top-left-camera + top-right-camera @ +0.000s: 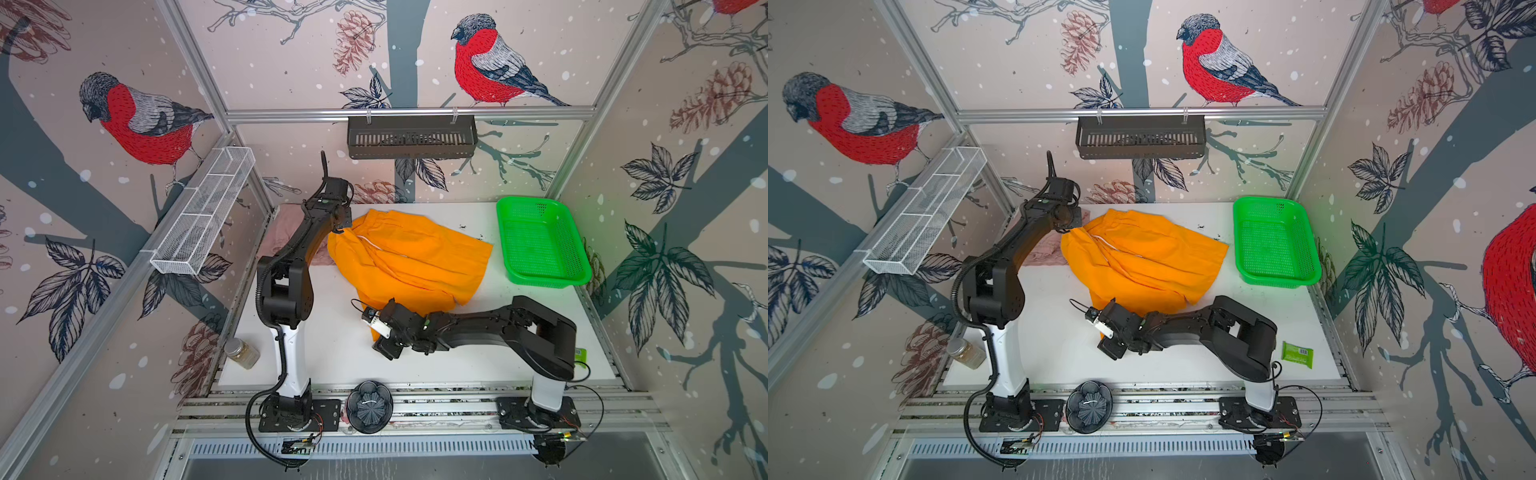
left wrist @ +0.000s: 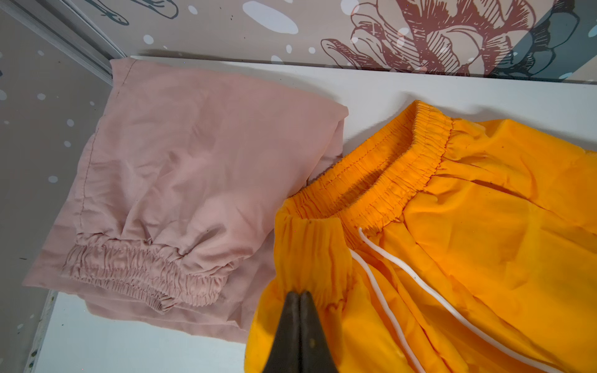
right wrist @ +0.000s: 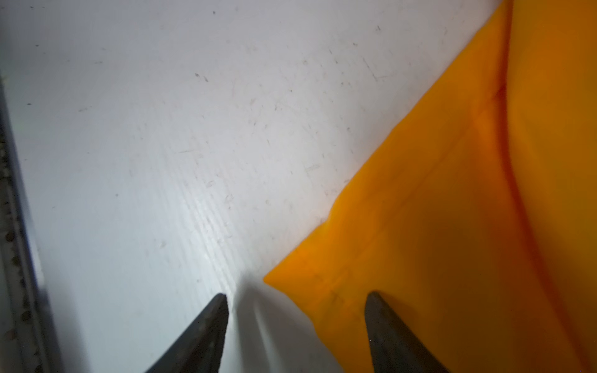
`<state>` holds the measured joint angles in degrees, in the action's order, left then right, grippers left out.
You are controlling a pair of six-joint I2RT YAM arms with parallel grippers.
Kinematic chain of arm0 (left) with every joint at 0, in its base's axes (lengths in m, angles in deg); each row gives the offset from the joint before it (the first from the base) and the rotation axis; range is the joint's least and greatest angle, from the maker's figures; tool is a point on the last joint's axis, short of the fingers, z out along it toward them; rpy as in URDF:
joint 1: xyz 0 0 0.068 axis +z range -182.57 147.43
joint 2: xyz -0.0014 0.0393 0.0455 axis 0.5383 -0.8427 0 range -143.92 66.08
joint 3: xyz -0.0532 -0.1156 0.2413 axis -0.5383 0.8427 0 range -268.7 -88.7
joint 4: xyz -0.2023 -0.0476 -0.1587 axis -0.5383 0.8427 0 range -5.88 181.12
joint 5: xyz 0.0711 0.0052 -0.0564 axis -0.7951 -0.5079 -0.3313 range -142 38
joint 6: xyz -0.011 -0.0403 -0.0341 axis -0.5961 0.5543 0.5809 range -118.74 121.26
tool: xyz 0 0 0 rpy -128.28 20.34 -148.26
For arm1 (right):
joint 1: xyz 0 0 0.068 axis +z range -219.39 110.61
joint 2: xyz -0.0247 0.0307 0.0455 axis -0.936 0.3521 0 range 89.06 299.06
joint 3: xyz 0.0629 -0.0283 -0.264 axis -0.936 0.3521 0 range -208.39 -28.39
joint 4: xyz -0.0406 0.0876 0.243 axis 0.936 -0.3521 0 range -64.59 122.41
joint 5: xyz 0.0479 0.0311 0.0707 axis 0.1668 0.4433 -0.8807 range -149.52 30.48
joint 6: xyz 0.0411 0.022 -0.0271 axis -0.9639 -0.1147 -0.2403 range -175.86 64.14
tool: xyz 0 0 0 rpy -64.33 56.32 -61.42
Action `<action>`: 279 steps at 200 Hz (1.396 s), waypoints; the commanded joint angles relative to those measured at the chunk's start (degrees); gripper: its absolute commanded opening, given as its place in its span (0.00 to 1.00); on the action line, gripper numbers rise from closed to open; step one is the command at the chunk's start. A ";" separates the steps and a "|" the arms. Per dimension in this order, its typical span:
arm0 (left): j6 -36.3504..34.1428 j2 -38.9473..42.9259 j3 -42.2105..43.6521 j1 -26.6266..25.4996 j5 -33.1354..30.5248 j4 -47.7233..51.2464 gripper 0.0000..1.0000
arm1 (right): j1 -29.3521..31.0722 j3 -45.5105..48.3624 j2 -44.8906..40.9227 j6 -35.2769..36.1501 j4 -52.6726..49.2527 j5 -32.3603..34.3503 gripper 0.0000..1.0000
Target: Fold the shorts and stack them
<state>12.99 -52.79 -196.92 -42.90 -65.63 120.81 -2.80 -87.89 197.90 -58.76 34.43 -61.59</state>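
The left hand (image 2: 298, 295) has its two fingers squeezed flat together, pinching a bunch of the orange shorts (image 1: 407, 257) right at the end of the gathered waistband (image 2: 387, 181). The cloth puckers up around the fingertips. The white drawstring (image 2: 403, 268) trails off just beside that pinch.

Out past those fingertips, on the side away from the drawstring, the pink shorts (image 2: 181, 181) lie folded on the desk (image 1: 340, 345). The orange cloth laps over their nearest edge.

The right hand (image 3: 295, 297) is down low at the opposite end of the orange shorts with its fingers apart, roughly halfway open I'd say. One fingertip is over bare desk and the other is over the orange hem. The pointed corner of the leg pokes into the gap between them, so nothing's clamped. I can't tell if the tips actually touch the cloth or the desk.

The green basket (image 1: 540, 241) sits well apart from both hands, beyond the far side of the orange shorts from the left hand.
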 commanded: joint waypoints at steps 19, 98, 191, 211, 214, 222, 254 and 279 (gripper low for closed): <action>-0.41 -0.21 -0.23 0.39 -0.39 0.55 0.00 | -0.23 0.78 0.78 1.20 -1.84 0.05 0.39; 1.44 0.04 1.42 0.57 -0.28 4.12 0.00 | 0.12 18.90 -19.59 -12.19 -9.36 -4.42 0.30; 5.54 16.43 18.93 0.72 -0.12 5.93 0.98 | -29.10 30.23 -52.59 -30.61 -10.48 -0.67 0.73; 6.23 16.08 21.11 1.10 3.62 3.15 0.98 | -33.48 28.65 -48.41 -30.25 -10.12 -0.41 0.75; 6.31 16.12 21.79 1.18 4.25 2.46 0.98 | -33.53 28.13 -47.51 -30.24 -10.47 -0.28 0.75; 6.81 16.36 23.76 1.32 5.54 0.77 0.98 | -33.50 26.75 -44.85 -30.25 -11.54 -0.99 0.76; 8.81 17.02 29.30 3.74 6.87 -3.92 0.98 | -29.67 28.30 -39.19 -32.96 -7.94 -3.24 0.77; 10.39 19.52 32.90 6.19 7.80 -8.53 0.98 | -28.97 30.76 -35.48 -34.54 -2.14 -5.27 0.77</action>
<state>20.90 -35.61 -166.24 -38.35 -59.49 118.84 -32.17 -58.56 159.48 -90.45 25.99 -65.32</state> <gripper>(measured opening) 0.982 0.774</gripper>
